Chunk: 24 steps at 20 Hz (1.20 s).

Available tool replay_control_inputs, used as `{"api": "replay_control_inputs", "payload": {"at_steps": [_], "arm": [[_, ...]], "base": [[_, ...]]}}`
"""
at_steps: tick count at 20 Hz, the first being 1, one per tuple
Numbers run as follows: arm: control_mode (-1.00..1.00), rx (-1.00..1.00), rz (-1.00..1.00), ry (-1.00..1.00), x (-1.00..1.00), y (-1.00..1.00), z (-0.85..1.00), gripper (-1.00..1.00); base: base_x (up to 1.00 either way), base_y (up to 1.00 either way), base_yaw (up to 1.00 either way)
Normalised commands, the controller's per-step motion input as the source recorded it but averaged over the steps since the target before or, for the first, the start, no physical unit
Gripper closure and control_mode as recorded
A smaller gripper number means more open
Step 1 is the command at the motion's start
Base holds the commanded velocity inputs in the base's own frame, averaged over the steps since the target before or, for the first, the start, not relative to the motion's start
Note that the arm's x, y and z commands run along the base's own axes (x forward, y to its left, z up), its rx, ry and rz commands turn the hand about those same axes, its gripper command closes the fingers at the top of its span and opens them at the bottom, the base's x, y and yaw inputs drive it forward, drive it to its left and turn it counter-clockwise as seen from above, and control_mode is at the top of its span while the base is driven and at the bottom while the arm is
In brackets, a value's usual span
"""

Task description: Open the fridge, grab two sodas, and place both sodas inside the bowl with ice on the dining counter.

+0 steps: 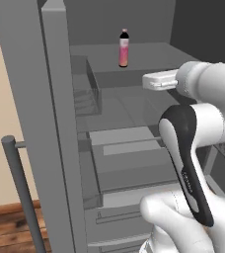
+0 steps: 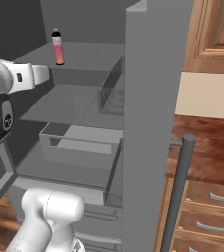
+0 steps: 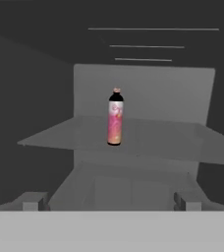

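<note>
A: What is the fridge holding right now?

B: Its doors are standing open, and the pink bottle with the dark neck is standing upright on an upper shelf, near the front edge. Nothing else is sitting on that shelf beside it.

A: And the lower parts?

B: Below that shelf a clear drawer is showing, and I am seeing nothing in it. The door bin on the open right door is looking bare too.

A: Is any writing readable on the bottle?

B: No. In the hand view the label is showing pink fading to yellowish, but any lettering is too small to read.

A: How is the end effector standing?

B: Its two fingertips are rising far apart at the bottom of the hand view, so it is spread wide and gripping nothing. It is pointing straight at the bottle, well apart from it.

A: Anything beside the fridge?

B: A reddish-brown table with drawers under it is sitting to the right of the door.
</note>
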Motion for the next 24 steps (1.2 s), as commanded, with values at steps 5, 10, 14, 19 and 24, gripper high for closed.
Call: {"api": "replay_control_inputs", "payload": {"at_steps": [5,10,14,19,24], "arm": [[-1.00,0.00,0.00,0.02,0.26,0.02,0.00,-1.00],[-1.00,0.00,0.00,0.07,0.69,0.21,0.05,-1.00],[-1.00,0.00,0.00,0.03,0.70,0.16,0.17,-1.00],[-1.00,0.00,0.03,0.00,0.71,0.00,0.07,-1.00],[-1.00,0.00,0.02,0.00,0.65,0.00,0.00,-1.00]], "base": [[0.00,0.00,0.00],[0.00,0.00,0.00],[0.00,0.00,0.00],[0.00,0.00,0.00],[0.00,0.00,0.00]]}}
